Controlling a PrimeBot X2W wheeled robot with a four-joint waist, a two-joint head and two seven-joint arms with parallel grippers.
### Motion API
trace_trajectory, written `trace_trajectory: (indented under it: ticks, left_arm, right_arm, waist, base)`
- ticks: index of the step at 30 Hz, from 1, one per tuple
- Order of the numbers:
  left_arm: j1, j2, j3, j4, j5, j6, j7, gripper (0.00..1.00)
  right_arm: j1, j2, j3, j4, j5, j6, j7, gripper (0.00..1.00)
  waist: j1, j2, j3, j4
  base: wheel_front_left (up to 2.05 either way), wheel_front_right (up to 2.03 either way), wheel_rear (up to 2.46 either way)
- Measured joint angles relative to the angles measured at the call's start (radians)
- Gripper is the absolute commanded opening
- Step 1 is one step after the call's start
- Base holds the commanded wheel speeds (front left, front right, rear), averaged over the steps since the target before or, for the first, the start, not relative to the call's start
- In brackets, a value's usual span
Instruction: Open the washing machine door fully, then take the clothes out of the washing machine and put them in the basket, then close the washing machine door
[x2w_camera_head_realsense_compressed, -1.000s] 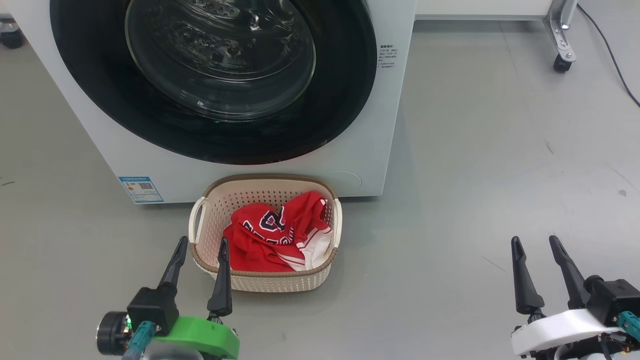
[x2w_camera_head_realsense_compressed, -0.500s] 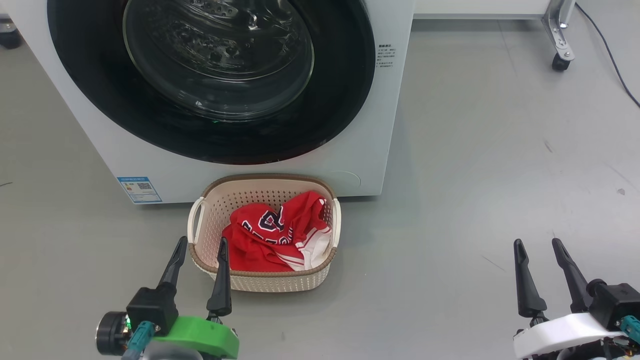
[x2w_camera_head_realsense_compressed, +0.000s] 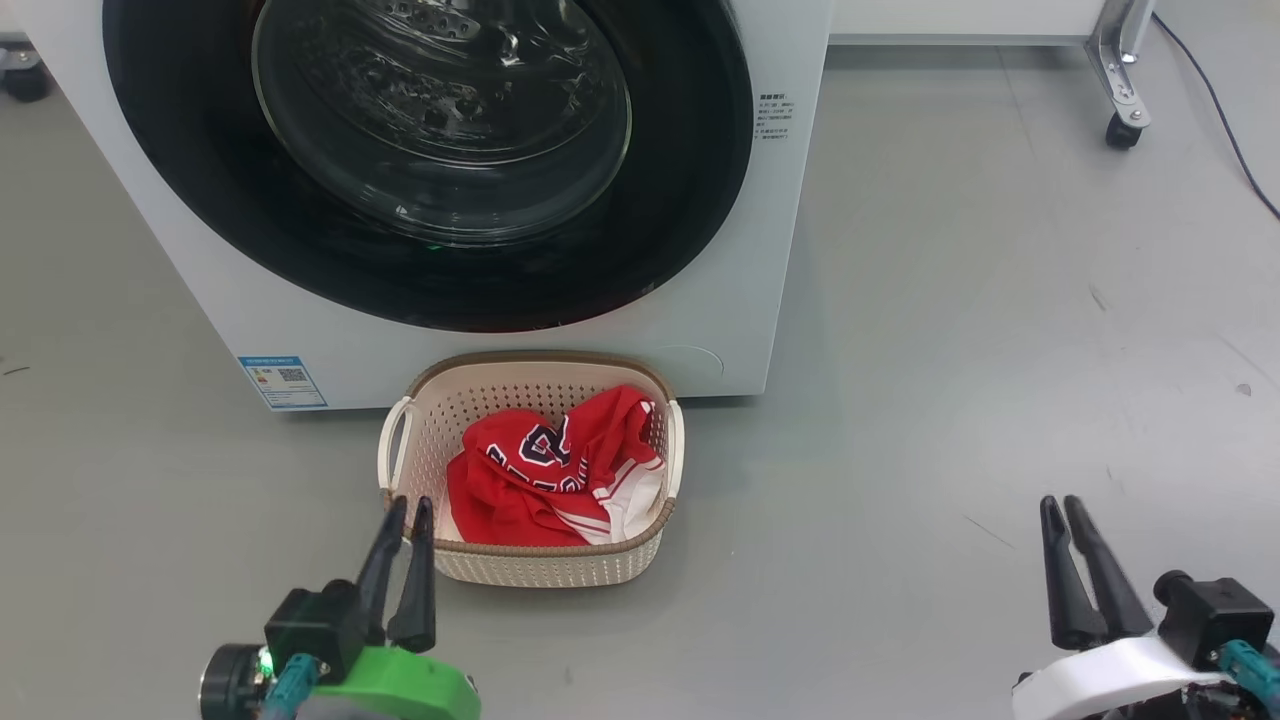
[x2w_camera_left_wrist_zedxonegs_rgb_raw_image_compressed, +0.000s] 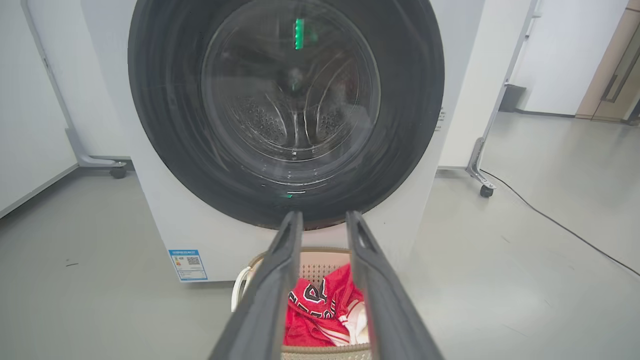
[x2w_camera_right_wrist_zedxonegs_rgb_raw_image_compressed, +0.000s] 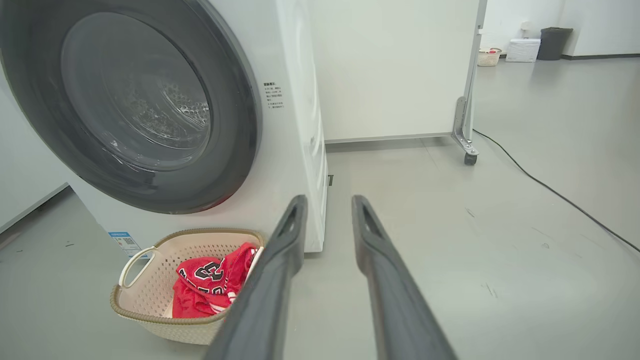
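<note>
Two pairs of fingers, both mine, hang low over the floor (x2w_camera_head_realsense_compressed: 950, 350): the left fingers (x2w_camera_head_realsense_compressed: 422, 520) at the basket's (x2w_camera_head_realsense_compressed: 545, 570) near left corner, the right fingers (x2w_camera_head_realsense_compressed: 1052, 525) well off to its right, each pair drawn close with a slim gap, grasping nothing. The basket stands just before the washer (x2w_camera_head_realsense_compressed: 720, 340), red clothes (x2w_camera_head_realsense_compressed: 540, 480) heaped inside. The door (x2w_camera_head_realsense_compressed: 690, 200) lies flat against the washer's front.
</note>
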Motion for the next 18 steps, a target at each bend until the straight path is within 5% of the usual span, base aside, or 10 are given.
trace_trajectory:
  ticks: [18]
  left_arm:
    - [0.053,-0.001,0.005,0.045,-0.144,-0.021,0.019,0.0]
  right_arm:
    - [0.027,0.058,-0.002,0.061,0.13,0.019,0.022,0.0]
  waist:
    - [0.0,0.0,-0.003,-0.007]
  base:
    - [0.0,0.0,0.0]
